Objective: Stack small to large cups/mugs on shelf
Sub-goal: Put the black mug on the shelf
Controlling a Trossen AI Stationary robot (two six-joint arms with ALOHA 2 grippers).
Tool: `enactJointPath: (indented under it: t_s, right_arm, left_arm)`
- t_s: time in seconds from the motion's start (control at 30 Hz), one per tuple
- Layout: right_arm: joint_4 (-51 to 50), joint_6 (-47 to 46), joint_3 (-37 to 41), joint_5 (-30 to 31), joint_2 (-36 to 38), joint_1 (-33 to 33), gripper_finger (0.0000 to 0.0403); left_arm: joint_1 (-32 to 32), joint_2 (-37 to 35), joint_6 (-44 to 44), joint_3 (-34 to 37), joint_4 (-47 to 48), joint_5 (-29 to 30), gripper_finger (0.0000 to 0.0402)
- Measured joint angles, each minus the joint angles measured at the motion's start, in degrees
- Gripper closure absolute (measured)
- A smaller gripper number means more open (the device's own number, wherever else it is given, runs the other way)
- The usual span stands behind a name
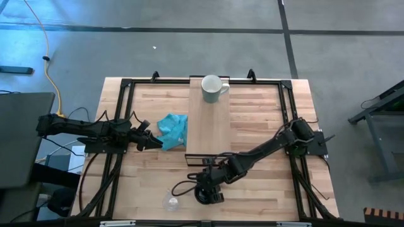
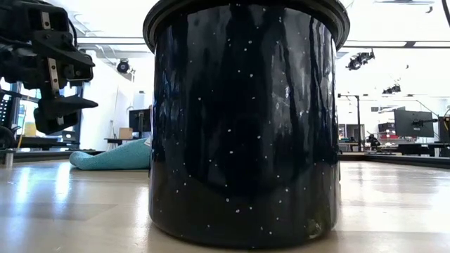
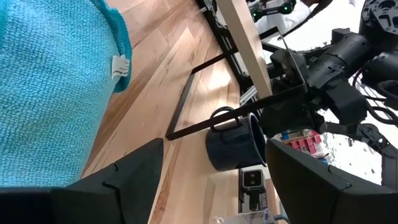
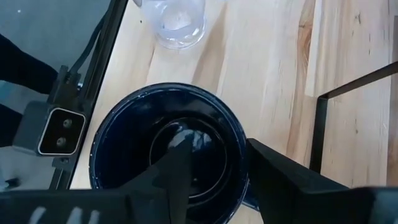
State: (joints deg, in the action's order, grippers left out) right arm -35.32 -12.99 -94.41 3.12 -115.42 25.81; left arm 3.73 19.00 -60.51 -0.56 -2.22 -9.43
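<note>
A black speckled mug (image 1: 206,194) stands on its base on the table near the front edge and fills the low view (image 2: 246,119). My right gripper (image 4: 217,180) is open over it, one finger (image 4: 177,165) inside the mug and one (image 4: 292,177) outside its wall. A clear glass cup (image 1: 171,202) stands on the table left of the mug and also shows in the right wrist view (image 4: 180,22). A white handled mug (image 1: 214,88) stands on the far end of the light wooden shelf (image 1: 210,123). My left gripper (image 3: 214,180) is open and empty beside the teal cloth (image 1: 172,130).
The teal cloth lies bunched on the table against the shelf's left side. The shelf's dark metal leg frame (image 4: 320,124) stands close to the black mug. A small camera block (image 4: 53,127) sits at the table's front edge. Black rails (image 1: 120,113) run along the table's sides.
</note>
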Motion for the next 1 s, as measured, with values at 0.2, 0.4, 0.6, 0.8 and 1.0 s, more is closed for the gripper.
enactJointPath:
  t_s: [0.2,0.4,0.6,0.8,1.0]
  right_arm:
    - [-1.29,-1.92,0.0,0.03,-0.17,-0.4,0.0264]
    - [-1.94,-4.85,-0.02,2.43,-1.17,0.05,0.0264]
    - [-1.83,-6.52,0.09,2.62,-2.11,0.54,0.0264]
    - [-1.74,-6.54,0.09,2.59,-2.05,0.56,0.0265]
    - [-1.78,-7.38,0.09,2.46,-2.05,0.56,0.0265]
  left_arm:
    - [0.0,0.0,0.03,0.0,0.0,0.0,0.0131]
    - [0.0,0.0,0.09,0.0,0.02,0.0,0.0131]
    - [0.0,0.0,0.22,0.0,0.02,0.0,0.0131]
    - [0.0,0.0,0.22,0.0,0.02,0.0,0.0131]
    - [0.0,0.0,0.2,0.02,0.02,0.0,0.0131]
